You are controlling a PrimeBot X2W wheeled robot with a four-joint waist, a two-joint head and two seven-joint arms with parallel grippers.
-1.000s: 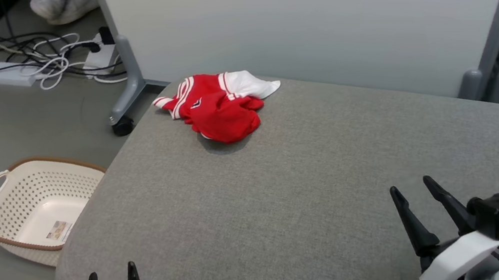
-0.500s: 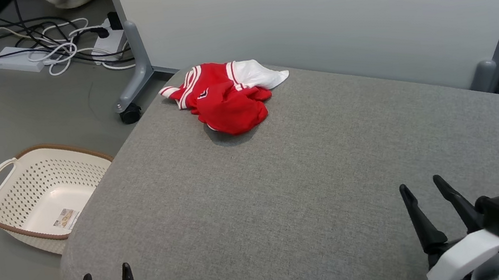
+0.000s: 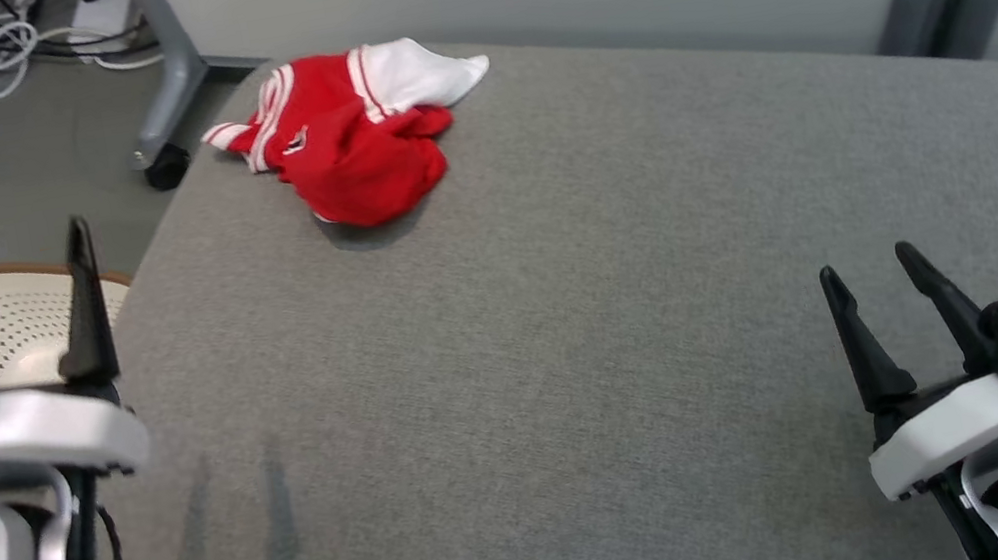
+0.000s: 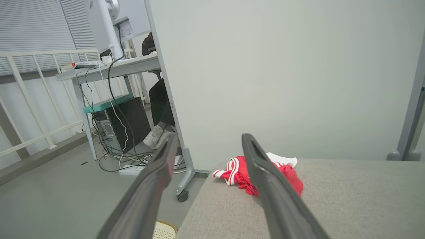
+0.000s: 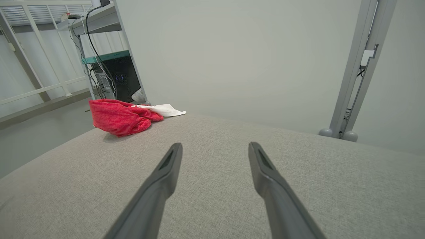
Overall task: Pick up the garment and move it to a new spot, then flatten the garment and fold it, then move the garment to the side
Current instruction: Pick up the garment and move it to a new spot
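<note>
Red-and-white garment, eleven o'clock: probably soft, light, floppy; pinch a raised fold. Left pincer and right pincer gape empty.

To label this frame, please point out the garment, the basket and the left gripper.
garment [image 3: 357, 157], head view, on its red crumpled middle.
basket [image 3: 18, 315], head view, on its perforated cream wall.
left gripper [image 3: 26, 229], head view, midway between its two fingertips.

A crumpled red-and-white garment lies at the far left corner of the grey padded surface, the left gripper by its left edge before a cream basket, the right gripper over its near right, both spread and empty.
</note>
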